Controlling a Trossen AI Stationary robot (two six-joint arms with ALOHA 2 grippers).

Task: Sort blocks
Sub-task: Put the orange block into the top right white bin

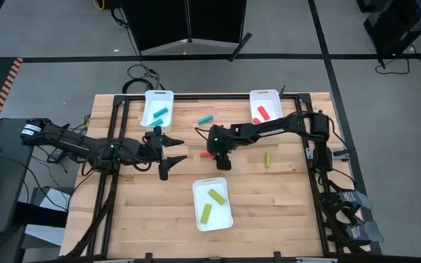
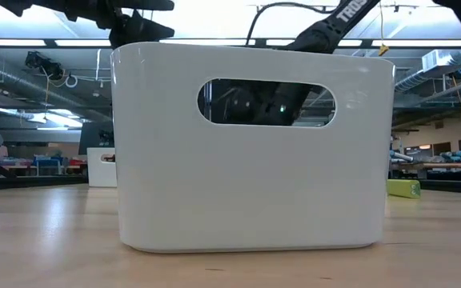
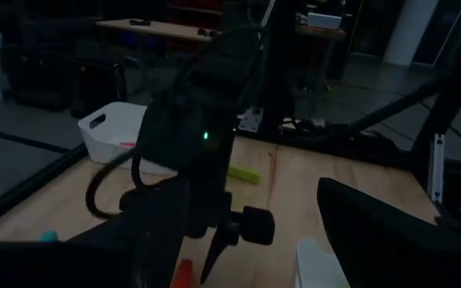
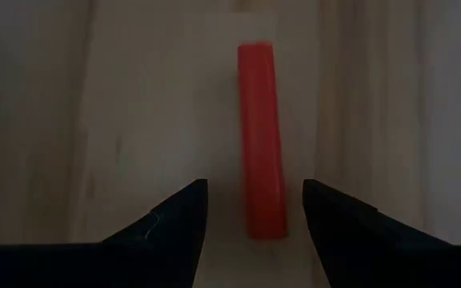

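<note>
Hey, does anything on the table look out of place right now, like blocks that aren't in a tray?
Three blocks lie loose on the wood: a teal block between the two far trays, a yellow-green block toward the right side, and a red block under the open right gripper. Nothing looks spilled or damaged.

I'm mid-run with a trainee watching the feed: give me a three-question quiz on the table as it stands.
1. True or false: the right pincer is open over a red block.
2. Which colour of blocks lies in the near tray? A red, B yellow-green, C teal
3. Fill in: the left pincer is ____ and holds nothing.

Key: 1 true; 2 B; 3 open
</note>
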